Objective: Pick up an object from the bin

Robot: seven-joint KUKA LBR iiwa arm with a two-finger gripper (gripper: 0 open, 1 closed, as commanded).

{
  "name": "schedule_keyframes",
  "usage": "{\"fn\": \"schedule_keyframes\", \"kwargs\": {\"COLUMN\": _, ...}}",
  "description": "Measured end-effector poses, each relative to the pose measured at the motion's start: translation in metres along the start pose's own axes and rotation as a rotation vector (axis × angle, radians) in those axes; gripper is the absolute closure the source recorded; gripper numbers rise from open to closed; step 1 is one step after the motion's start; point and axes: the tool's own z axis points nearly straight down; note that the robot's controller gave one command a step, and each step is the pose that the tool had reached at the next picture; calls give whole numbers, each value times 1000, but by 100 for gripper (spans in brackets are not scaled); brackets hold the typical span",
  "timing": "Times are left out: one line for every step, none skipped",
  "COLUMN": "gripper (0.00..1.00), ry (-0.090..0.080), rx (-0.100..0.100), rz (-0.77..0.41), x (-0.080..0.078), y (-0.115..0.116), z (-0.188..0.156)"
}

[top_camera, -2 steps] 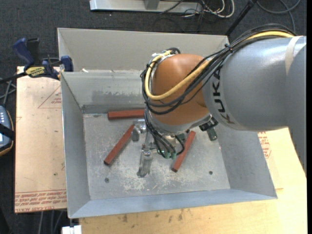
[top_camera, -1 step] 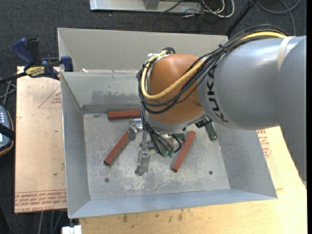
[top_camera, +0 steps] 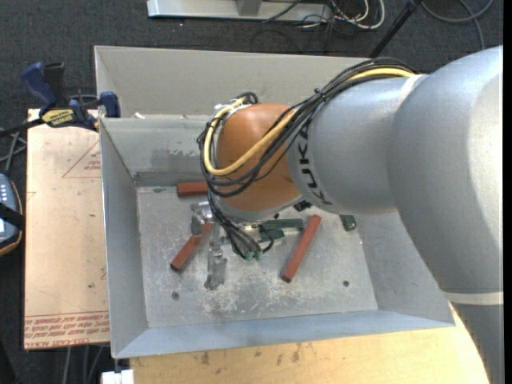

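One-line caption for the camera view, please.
Pincer low over the bin, between left stick and right stick, both reddish-brown; third stick by back wall.

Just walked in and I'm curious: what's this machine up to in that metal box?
A robot arm reaches into the grey metal bin. Its gripper hangs low by the floor, next to a reddish-brown stick left of centre. A second reddish-brown stick and a dark green piece lie nearby. Nothing is visibly held.

Grey metal bin, dusty floor. Contents: green piece; long red stick just right of it; slanted red stick left; short red bar back-left.
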Motion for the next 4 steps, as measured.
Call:
{"fn": "schedule_keyframes", "kwargs": {"gripper": 0, "ry": 9, "rx": 2, "rz": 192, "x": 9, "y": -4, "z": 30}}
{"fn": "schedule_keyframes", "kwargs": {"gripper": 0, "ry": 4, "rx": 1, "rz": 254, "x": -12, "y": 5, "z": 40}}
{"fn": "schedule_keyframes", "kwargs": {"gripper": 100, "ry": 3, "rx": -1, "rz": -34, "x": -63, "y": 30, "z": 50}}
{"fn": "schedule_keyframes", "kwargs": {"gripper": 100, "ry": 3, "rx": -1, "rz": -34, "x": -63, "y": 30, "z": 50}}
